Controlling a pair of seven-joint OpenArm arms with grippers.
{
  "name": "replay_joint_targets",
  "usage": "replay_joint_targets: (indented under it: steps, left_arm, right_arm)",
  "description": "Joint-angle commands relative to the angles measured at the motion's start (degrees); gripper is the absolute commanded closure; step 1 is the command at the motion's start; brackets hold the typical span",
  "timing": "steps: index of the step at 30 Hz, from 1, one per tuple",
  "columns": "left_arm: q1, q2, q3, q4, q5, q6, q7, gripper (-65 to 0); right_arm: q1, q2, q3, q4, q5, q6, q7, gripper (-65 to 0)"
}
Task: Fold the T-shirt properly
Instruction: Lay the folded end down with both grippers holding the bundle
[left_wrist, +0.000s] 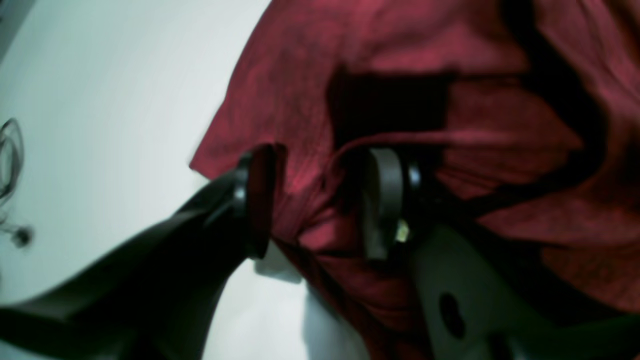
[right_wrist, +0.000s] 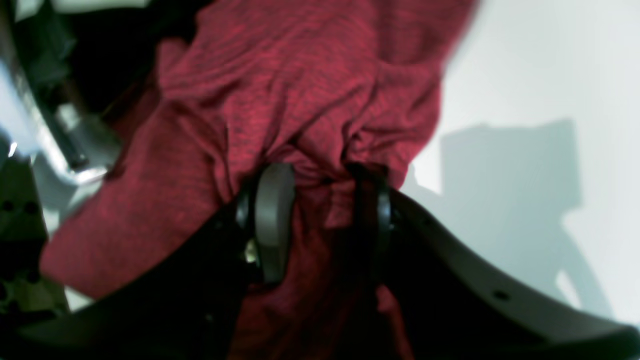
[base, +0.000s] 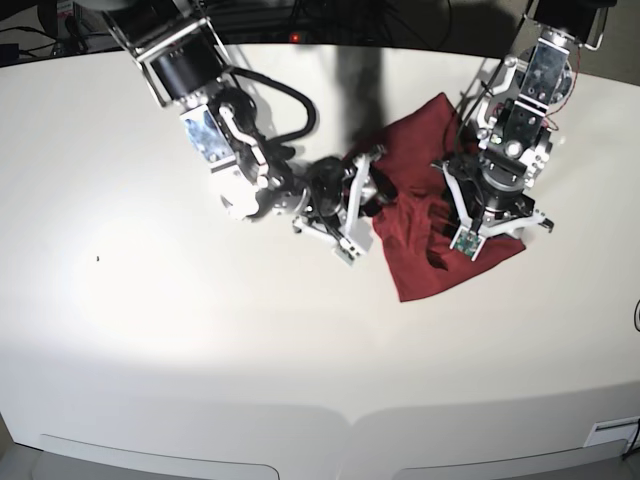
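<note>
**Ana:** Judging by how the T-shirt (base: 420, 225) lies, I'd call the fold roughly midway. It sits bunched in a compact, irregular patch on the white counter (base: 150, 330), toward the far right of the base view, nowhere near a neat rectangle. No sleeve or neck label can be made out.

**Ben:** Agreed. Some cloth looks doubled over, but the edges are ragged and one corner trails toward the near side. Squaring and flattening are left, and probably another fold too.

**Ana:** Are both arms holding it?

**Ben:** It looks so. In the left wrist view, the left gripper (left_wrist: 320, 200) has its jaws part-way apart with a gathered ridge of maroon fabric pinched between them, close to the shirt's edge where it meets the bare counter. In the right wrist view, the right gripper (right_wrist: 320, 220) does the same: a thick bunch of cloth is wedged between its two pads.

**Ana:** And their poses?

**Ben:** In the base view the left arm comes down from the far right corner, its wrist steep and nearly vertical over the shirt's right side. The right arm reaches in from the far left, stretched low and slanting, its wrist turned sideways so the jaws meet the shirt's left edge. The two grippers stand on opposite sides of the cloth, fairly near each other.

**Ana:** Is the cloth lifted?

**Ben:** Yes, where it is held; the wrist views are blurred but show crumpled fabric in the jaws, and both grippers are above the counter.
</note>
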Motion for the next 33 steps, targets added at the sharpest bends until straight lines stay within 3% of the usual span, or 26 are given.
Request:
replay_joint_targets:
  steps: [1, 10, 15, 23, 33]
  left_arm:
    - [-0.9, -0.2, -0.3, 0.9, -0.2, -0.2, -1.0, -25.1]
    - [-1.4, -0.2, -0.3, 0.9, -0.1, -0.8, -1.1, -25.1]
    - [-3.0, -0.3, -0.3, 1.0, -0.1, -0.8, -0.8, -25.1]
    - [-8.0, -0.3, -0.3, 1.1, -0.1, -0.8, 1.9, -25.1]
    - [-8.7, -0.3, -0.3, 1.1, -0.1, -0.8, 2.0, -25.1]
  right_arm:
    - [-1.3, 1.2, -0.2, 1.2, -2.6, 0.3, -4.1, -21.2]
    - [-8.1, 2.9, -0.2, 11.8, -2.6, 0.3, -4.2, -21.2]
    - [-7.3, 3.0, -0.2, 15.7, -2.8, -1.8, -4.5, -21.3]
    - [-6.7, 2.9, -0.2, 21.9, -3.0, -2.4, -7.1, -21.3]
    - [1.0, 2.4, -0.2, 22.8, 0.5, -6.4, -6.5, -21.3]
